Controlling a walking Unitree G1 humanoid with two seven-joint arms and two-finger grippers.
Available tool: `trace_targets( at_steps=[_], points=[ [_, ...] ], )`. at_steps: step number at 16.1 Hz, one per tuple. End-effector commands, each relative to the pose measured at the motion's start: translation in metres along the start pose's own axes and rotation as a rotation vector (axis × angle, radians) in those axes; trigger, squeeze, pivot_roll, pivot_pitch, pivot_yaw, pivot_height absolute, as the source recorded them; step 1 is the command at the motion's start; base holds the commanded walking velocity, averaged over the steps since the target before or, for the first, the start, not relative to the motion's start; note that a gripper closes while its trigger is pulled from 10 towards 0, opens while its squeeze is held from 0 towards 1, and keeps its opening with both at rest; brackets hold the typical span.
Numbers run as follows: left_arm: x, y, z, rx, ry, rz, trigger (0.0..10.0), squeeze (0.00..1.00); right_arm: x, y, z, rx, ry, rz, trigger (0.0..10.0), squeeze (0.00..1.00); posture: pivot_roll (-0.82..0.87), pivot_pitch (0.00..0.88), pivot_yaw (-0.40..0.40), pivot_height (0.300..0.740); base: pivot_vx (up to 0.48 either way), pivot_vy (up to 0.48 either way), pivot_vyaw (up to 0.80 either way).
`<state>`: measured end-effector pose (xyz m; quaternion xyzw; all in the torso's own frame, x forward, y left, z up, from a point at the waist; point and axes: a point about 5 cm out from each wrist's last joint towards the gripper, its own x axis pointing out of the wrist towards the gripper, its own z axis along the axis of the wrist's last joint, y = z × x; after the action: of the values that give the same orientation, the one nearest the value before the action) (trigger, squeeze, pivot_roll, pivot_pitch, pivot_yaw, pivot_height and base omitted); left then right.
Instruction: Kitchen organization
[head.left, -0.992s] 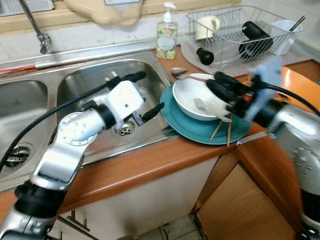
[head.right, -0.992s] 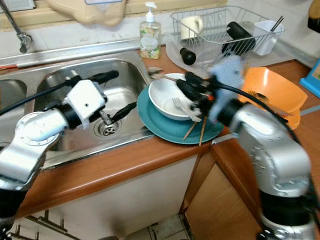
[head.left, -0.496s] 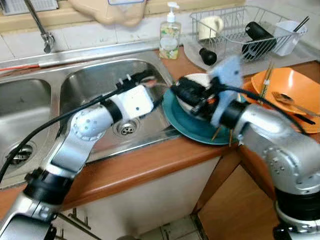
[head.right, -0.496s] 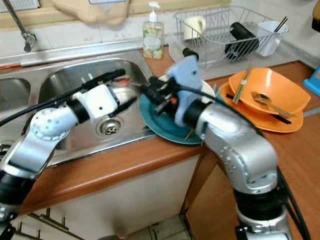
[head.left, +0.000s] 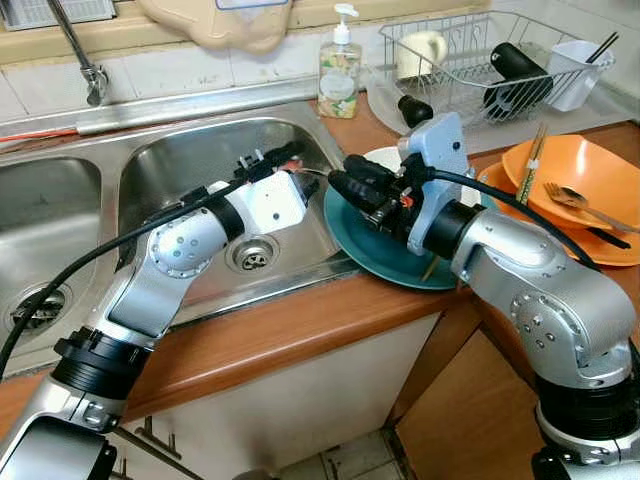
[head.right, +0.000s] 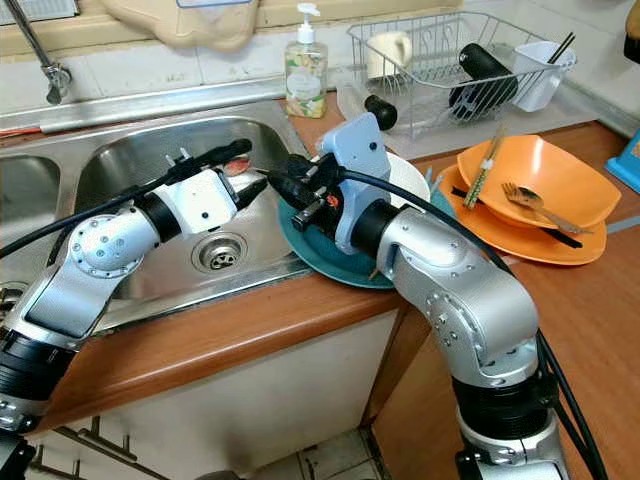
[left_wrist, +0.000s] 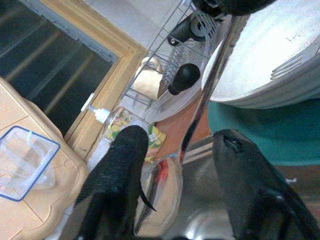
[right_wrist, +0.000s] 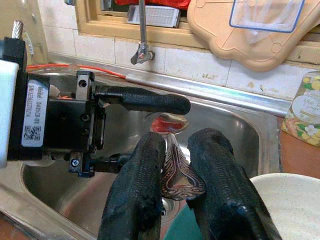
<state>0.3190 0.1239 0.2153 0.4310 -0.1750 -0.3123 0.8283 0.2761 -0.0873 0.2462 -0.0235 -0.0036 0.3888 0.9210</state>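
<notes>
My right gripper (right_wrist: 177, 142) is shut on the ornate handle of a metal spoon (right_wrist: 172, 172) and holds it over the right sink basin (head.left: 190, 160), just left of the teal plate (head.left: 385, 255). The spoon's bowl (right_wrist: 167, 122) lies between the two spread fingers of my left gripper (head.right: 253, 165), which is open and faces the right one. In the left wrist view the spoon's stem (left_wrist: 205, 100) runs between the black fingers (left_wrist: 120, 175) without touching them. A white bowl (head.right: 405, 175) holding a fork (left_wrist: 295, 60) sits on the teal plate.
Stacked orange bowls (head.left: 575, 180) with chopsticks (head.left: 533, 150) and cutlery lie on the wooden counter to the right. A wire dish rack (head.left: 480, 50) and a soap bottle (head.left: 338, 70) stand at the back. The faucet (head.left: 80, 50) rises at the back left.
My right gripper has swung left from the white bowl to the sink edge with the spoon. My left gripper shifted slightly to meet it, and the spoon's bowl now lies between its fingers.
</notes>
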Motion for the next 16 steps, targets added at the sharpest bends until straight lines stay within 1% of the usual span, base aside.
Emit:
trace_targets(
  at_steps=[1, 4, 9, 16],
  points=[
    [0.0032, 0.0062, 0.0015, 0.030, -0.006, 0.013, 0.0, 0.00, 0.0015, 0.0040, 0.0081, -0.021, -0.021, 0.011, 0.0, 0.00, -0.09, 0.000, 0.055, 0.740, 0.000, 0.000, 0.00],
    [0.0036, 0.0075, -0.0002, 0.046, -0.001, 0.023, 0.0, 0.00, 0.0022, 0.0058, 0.0092, -0.013, -0.027, 0.018, 0.0, 0.00, -0.09, 0.000, 0.057, 0.740, 0.000, 0.000, 0.00],
    [0.0068, 0.0052, 0.0000, 0.053, -0.011, 0.021, 0.0, 0.00, 0.0041, 0.0096, 0.0084, -0.001, -0.027, 0.031, 0.0, 0.00, -0.08, 0.000, 0.056, 0.740, 0.000, 0.000, 0.00],
    [0.0087, 0.0027, 0.0020, 0.075, -0.027, -0.002, 0.0, 0.00, 0.0045, 0.0082, 0.0095, -0.008, -0.031, 0.029, 0.0, 0.00, -0.08, 0.000, 0.051, 0.740, 0.000, 0.000, 0.00]
  ],
)
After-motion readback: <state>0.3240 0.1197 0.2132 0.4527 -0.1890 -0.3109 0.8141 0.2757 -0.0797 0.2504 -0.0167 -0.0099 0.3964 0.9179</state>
